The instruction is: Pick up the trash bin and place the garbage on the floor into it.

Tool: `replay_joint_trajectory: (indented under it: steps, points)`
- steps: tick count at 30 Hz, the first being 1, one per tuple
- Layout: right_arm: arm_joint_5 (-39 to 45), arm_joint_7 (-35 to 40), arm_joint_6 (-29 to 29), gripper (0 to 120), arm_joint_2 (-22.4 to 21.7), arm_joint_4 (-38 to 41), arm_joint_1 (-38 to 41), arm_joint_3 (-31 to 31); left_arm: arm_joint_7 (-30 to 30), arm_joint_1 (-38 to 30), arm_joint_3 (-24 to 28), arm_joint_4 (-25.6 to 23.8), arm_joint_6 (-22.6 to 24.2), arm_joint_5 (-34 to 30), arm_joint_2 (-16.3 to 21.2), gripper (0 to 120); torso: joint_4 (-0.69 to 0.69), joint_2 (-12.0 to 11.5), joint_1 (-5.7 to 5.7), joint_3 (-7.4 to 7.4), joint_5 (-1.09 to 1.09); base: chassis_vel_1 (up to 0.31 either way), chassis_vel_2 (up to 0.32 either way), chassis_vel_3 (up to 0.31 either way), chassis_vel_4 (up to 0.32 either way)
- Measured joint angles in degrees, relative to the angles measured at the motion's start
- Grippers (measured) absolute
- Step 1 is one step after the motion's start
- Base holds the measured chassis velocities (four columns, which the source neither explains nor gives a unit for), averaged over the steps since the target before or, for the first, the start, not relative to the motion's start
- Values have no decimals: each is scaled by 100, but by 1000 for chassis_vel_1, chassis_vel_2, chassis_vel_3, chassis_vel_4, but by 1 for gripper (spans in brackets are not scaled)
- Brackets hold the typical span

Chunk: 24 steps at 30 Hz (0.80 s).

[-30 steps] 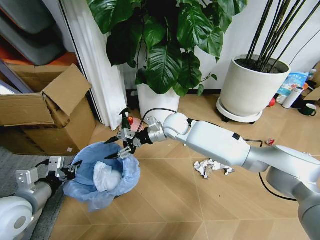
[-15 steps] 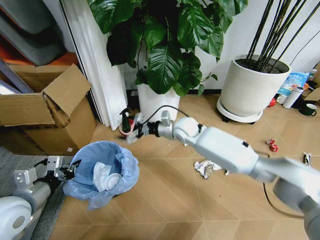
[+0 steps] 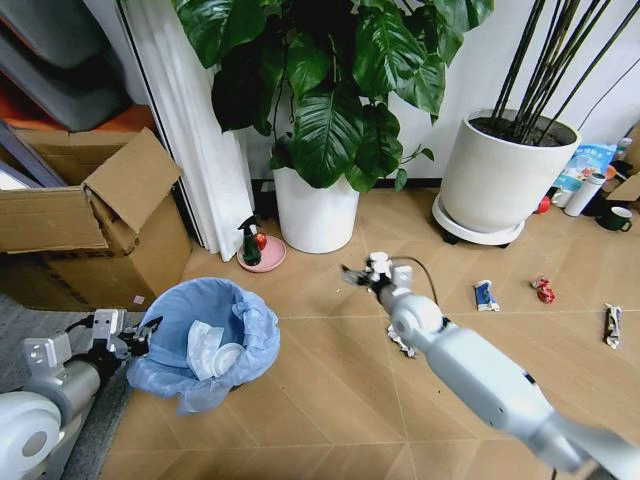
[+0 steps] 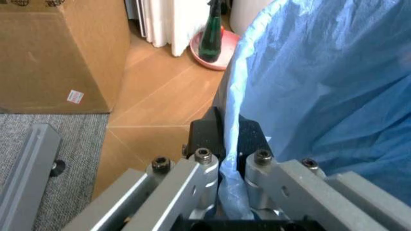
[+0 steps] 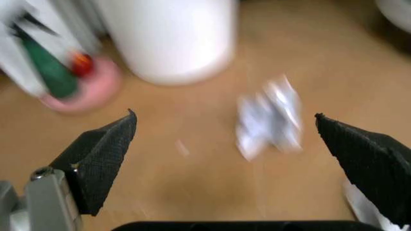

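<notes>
Trash bin [image 3: 205,345] stands on the floor [image 3: 330,400] at the robot's near left, lined with a light-blue bag that overhangs the rim. Inside it lie crumpled white paper and a white disc [image 3: 226,358].

Left gripper [image 3: 128,338] is at the bin's left edge. In the left wrist view, its jaws are clamped together on the bag-covered rim [image 4: 226,159], with blue film pinched between them.

Right gripper [image 3: 368,272] is extended over bare floor, well apart from the bin and to its right. In the right wrist view, the two black fingertips [image 5: 103,154] stand wide apart with nothing between them.

Garbage on the floor:
- A crumpled white paper wad [image 5: 270,118] lies ahead of the spread right fingertips, not touching them.
- A blue-white wrapper [image 3: 484,295] lies farther right.
- A red wrapper [image 3: 543,290] lies beyond it.
- A dark wrapper [image 3: 612,325] lies near the right edge.

A green spray bottle [image 3: 248,243] stands in a pink saucer [image 3: 270,257] beside the white plant pot [image 3: 315,210].
</notes>
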Motion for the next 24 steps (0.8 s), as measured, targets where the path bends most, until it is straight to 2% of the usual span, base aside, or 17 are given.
replay_joint_trajectory:
  steps: [1, 3, 5, 10, 15, 19, 24]
  points:
    - [0, 0, 0, 100, 0, 0, 0, 0, 0, 0, 0, 0, 0, 0, 0, 0, 0, 0, 0, 0, 0, 0, 0, 0, 0]
    - [-16, 48, -78, 100, -14, 97, -609, 504, 15, -23, -1, -1, -6, 0, -15, 0, 0, 0, 0, 2, 12, 0, 0, 0, 0]
    - [-30, 110, -116, 100, 38, 109, -874, 799, 27, -45, -3, 8, -11, 0, -32, 0, -5, 0, 0, 1, 2, 0, 0, 0, 0]
    - [-62, 338, -223, 100, 370, -69, -1324, 1396, 41, -73, 3, 46, -16, -6, -41, 0, -2, 0, 0, 2, 5, 0, 0, 0, 0]
    - [-43, 522, -272, 100, 638, -413, -1375, 1599, 43, -101, 26, 65, -16, -12, 0, 0, 0, 0, 0, 1, 4, 0, 0, 0, 0]
    - [7, 578, -265, 100, 1055, -1241, -1100, 1663, 31, -88, 37, 70, -16, -22, 29, 0, 0, 0, 1, 2, 3, 0, 0, 0, 0]
    - [-21, 608, -245, 100, 1290, -1682, -874, 1652, 22, -39, 17, 54, -14, -23, 19, 0, 0, 0, 1, 2, 2, 0, 0, 0, 0]
